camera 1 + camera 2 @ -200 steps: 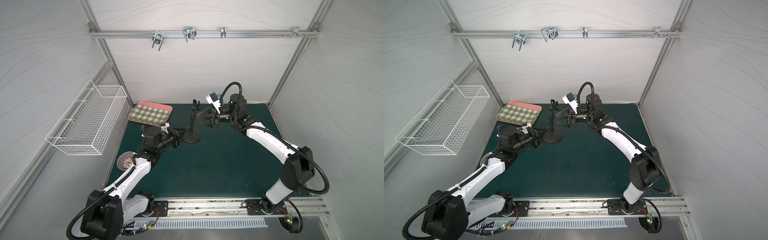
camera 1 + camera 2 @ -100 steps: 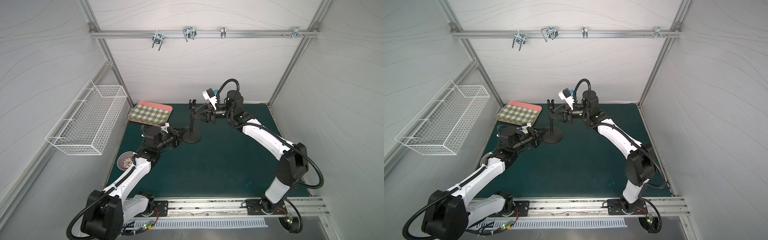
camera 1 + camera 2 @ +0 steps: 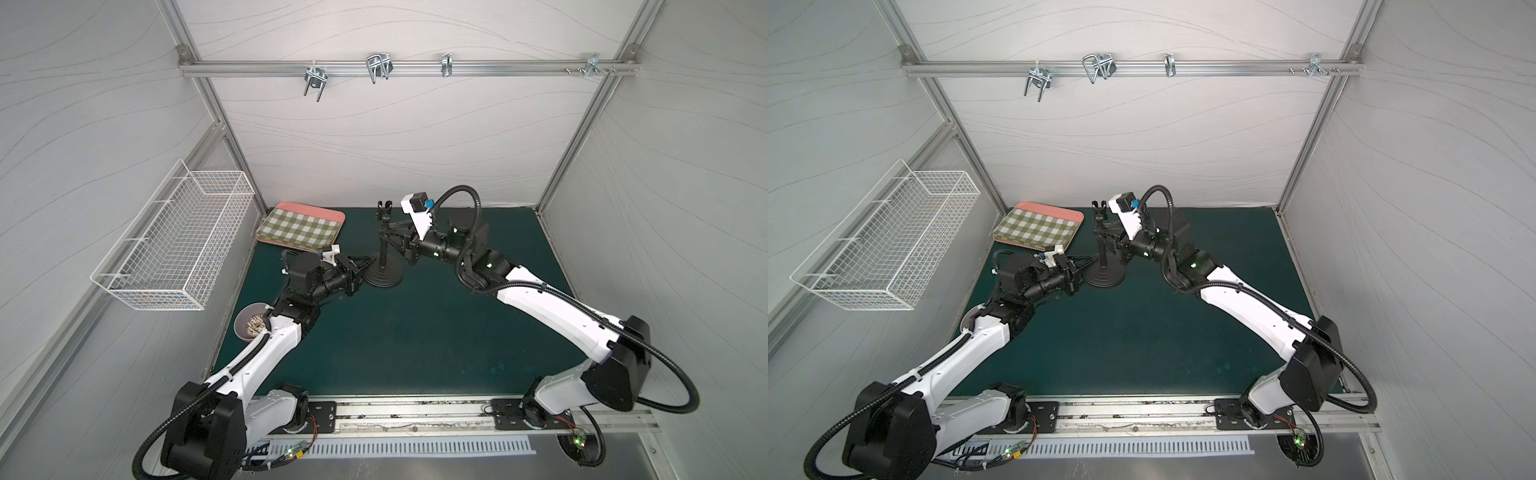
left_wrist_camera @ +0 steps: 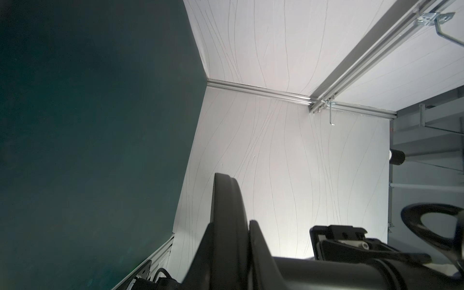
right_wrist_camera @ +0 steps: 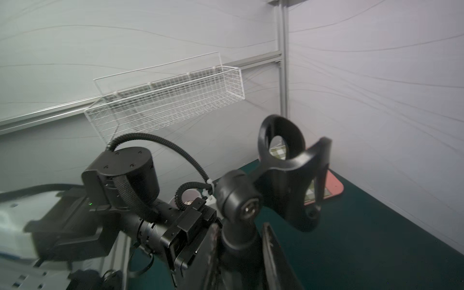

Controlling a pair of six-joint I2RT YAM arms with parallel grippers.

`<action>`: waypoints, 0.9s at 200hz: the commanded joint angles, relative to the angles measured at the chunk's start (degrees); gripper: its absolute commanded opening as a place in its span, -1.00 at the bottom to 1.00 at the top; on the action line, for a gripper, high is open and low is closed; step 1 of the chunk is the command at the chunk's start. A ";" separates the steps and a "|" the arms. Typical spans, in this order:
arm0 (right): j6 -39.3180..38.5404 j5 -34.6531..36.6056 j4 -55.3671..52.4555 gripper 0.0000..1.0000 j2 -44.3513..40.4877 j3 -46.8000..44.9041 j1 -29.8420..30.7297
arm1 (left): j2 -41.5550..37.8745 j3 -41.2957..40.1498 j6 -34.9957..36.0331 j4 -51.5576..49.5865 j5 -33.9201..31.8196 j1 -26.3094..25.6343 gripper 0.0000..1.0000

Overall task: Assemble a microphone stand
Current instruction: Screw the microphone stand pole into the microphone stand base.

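The black microphone stand stands upright at the back of the green mat in both top views. Its domed base carries the thin rod, which ends in the U-shaped clip. My left gripper lies low and is shut on the base's rim, with a finger on each side. My right gripper is shut on the rod just under the clip's joint, and the clip rises above it.
A checked tray lies at the back left. A small bowl sits by my left arm. A white wire basket hangs on the left wall. Metal hooks hang from the rail overhead.
My right gripper has moved left up to the rod and closed its fingers around it. The left gripper has kept its hold on the base.
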 commanded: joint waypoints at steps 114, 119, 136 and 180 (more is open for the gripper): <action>2.57 -6.47 -4.41 0.47 -6.18 -5.77 -0.45 | -1.04 2.51 -2.89 6.91 -0.64 0.02 -1.00; 3.22 -11.40 -3.54 0.47 -5.89 -5.71 -2.39 | -1.03 2.54 -2.95 7.06 -0.60 0.02 -1.00; 4.78 -21.25 -1.84 0.39 -4.01 -4.40 -7.87 | -1.08 2.54 -2.96 7.12 -0.57 0.02 -1.00; 4.80 -40.23 -1.03 0.23 2.71 2.75 -13.36 | -1.60 2.40 -2.96 6.77 -0.74 0.02 -1.00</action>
